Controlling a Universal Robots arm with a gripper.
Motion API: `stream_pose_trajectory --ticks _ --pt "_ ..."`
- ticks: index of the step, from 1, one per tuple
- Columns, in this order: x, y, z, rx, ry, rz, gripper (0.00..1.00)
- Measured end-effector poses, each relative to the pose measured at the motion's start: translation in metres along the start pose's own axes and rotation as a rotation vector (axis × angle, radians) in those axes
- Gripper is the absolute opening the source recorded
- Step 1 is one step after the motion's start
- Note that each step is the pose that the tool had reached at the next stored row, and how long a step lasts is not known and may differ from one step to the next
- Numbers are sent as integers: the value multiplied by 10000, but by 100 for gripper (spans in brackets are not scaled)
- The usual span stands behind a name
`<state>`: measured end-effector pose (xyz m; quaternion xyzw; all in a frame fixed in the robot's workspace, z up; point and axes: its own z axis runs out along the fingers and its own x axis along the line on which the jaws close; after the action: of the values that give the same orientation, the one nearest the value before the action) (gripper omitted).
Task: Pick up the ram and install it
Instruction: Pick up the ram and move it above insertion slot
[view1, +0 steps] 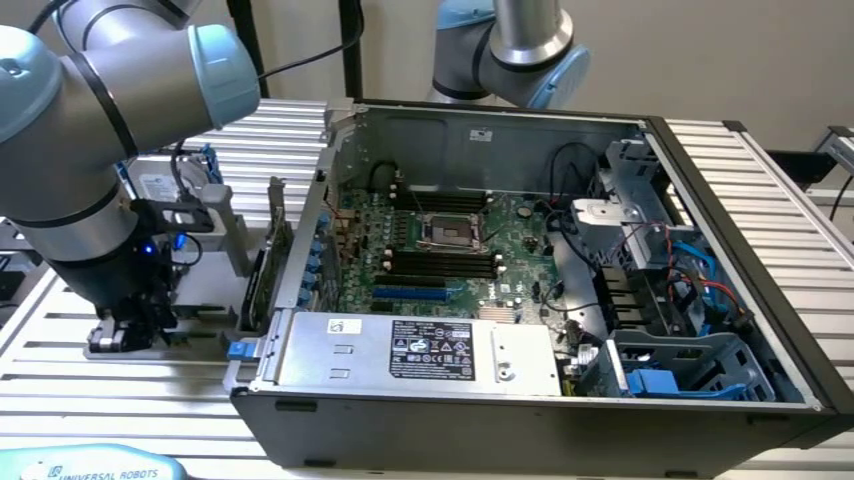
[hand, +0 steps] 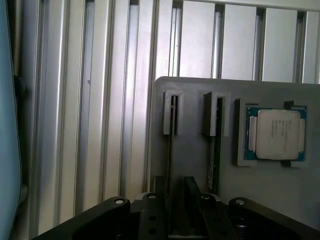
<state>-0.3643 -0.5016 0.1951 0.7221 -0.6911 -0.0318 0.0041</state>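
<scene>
Slatted aluminium desk (view1: 120, 400), open PC case (view1: 534, 430) on it. Fingers (hand: 192, 196) part open and empty, lined up over the ram (hand: 170, 140), which stands edge-on in the grey holder (hand: 190, 125). Motherboard DIMM slots (view1: 441, 262) look empty. Pick and install both outstanding.

We see a robotics laboratory: a worktop (view1: 774, 200) of ribbed aluminium profiles carries an opened computer case (view1: 534, 425) with its motherboard (view1: 514, 225) exposed; one grey-and-blue robot arm (view1: 94, 150) and a second arm (view1: 527, 45) stand by it; a grey parts fixture (hand: 192, 150) lies just beyond the jaws.
</scene>
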Motion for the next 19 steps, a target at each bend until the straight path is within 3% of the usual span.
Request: stream_pose_trajectory --ticks 3,4,7,19 --pt "0 0 1 -1 33 1 29" --pt "0 0 1 -2 46 2 21" --pt "1 0 1 -4 78 4 13" --pt "0 0 1 -1 95 88 13"
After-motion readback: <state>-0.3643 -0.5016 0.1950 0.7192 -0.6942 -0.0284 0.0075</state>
